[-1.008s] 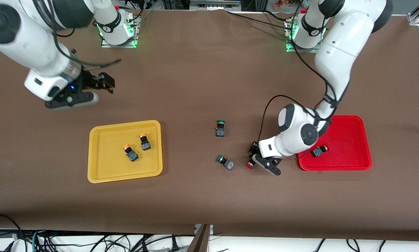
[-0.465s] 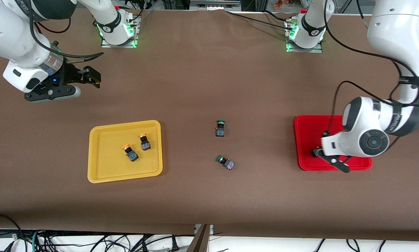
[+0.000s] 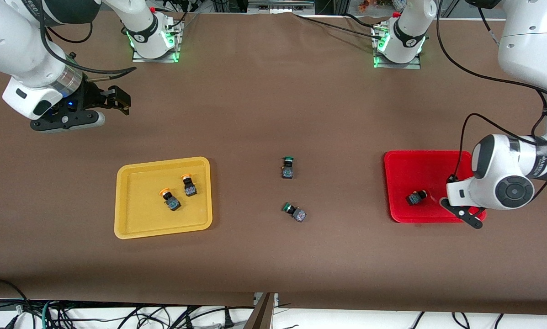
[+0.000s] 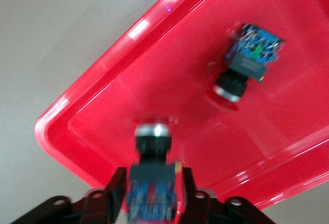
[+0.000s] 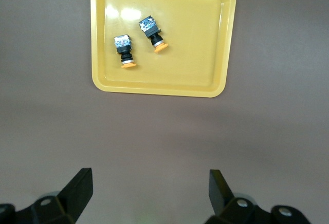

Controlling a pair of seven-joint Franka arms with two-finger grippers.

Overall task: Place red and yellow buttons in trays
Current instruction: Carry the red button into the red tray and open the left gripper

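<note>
The red and yellow buttons, four tiny push-button switches with dark grey blocky bodies, are nearly all sitting in place as the front view is showing it: two orange-yellow-capped ones [image 3: 171, 199] [image 3: 189, 185] are lying inside the shallow yellow plastic tray [image 3: 126, 228] toward the right arm's end of the table, and one dark switch [image 3: 416, 197] is lying on its side in the shallow red plastic tray [image 3: 410, 160] toward the left arm's end, its long axis running slantwise across the tray floor. Two green-capped switches [image 3: 287, 167] [image 3: 294, 212] are resting on the brown table cloth [image 3: 273, 256] between the trays and appear to be no part of the job. The left gripper [image 3: 460, 211] is hanging over the red tray's corner nearest the camera; the right gripper [image 3: 118, 101] is waiting in the air well apart from the yellow tray. In the left wrist view, the left gripper [image 4: 152, 193] is opening around the last red-capped switch's body, letting it go, cap pointing out away from the fingers over the red tray's floor [image 4: 169, 70], long axis in line with them; the other red switch [image 4: 245, 62] is lying nearby, cap aimed roughly toward the one being released. In the right wrist view, the right gripper [image 5: 149, 193] is showing its fingers spread apart and empty, with both yellow-capped switches [image 5: 124, 52] [image 5: 152, 34] lying in the yellow tray [image 5: 103, 82], caps pointing toward the gripper. Judging from this, only the backing away of the left gripper is remaining.
</note>
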